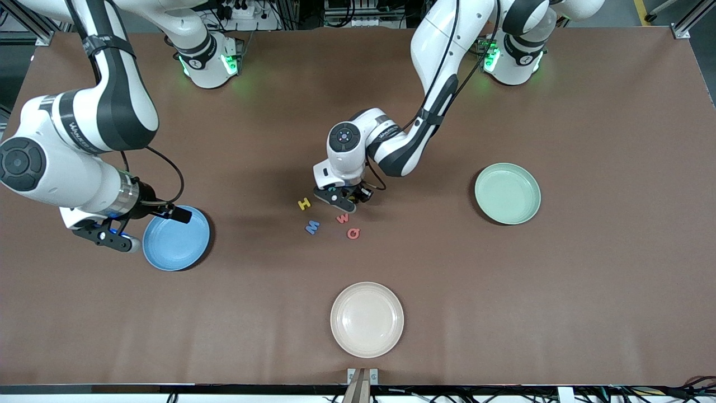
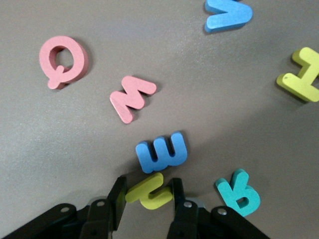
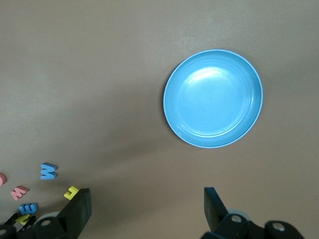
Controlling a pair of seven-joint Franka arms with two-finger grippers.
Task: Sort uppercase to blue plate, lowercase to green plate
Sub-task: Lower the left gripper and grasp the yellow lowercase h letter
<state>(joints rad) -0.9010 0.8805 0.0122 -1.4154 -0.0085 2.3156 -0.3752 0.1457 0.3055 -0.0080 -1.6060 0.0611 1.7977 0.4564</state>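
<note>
Straddling a small flat yellow foam lowercase letter (image 2: 149, 191) on the brown surface (image 1: 587, 291), the left tool (image 2: 147, 199) has its fingers (image 2: 117, 196) at the letter's two sides; whether they pinch it yet is unclear. Just ahead lie the blue foam m (image 2: 162, 152) and teal R (image 2: 239, 191), both hidden under the wrist from above. The right tool (image 3: 147, 206), spread wide, hovers beside the round blue plate (image 3: 213, 98). The mint-green plate (image 1: 507, 193) sits well apart.

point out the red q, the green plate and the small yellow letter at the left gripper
red Q (image 2: 63, 59), left wrist view, on its ring.
green plate (image 1: 482, 180), front view, on its rim.
small yellow letter (image 2: 148, 192), left wrist view, on its stem between the gripper's fingers.
</note>
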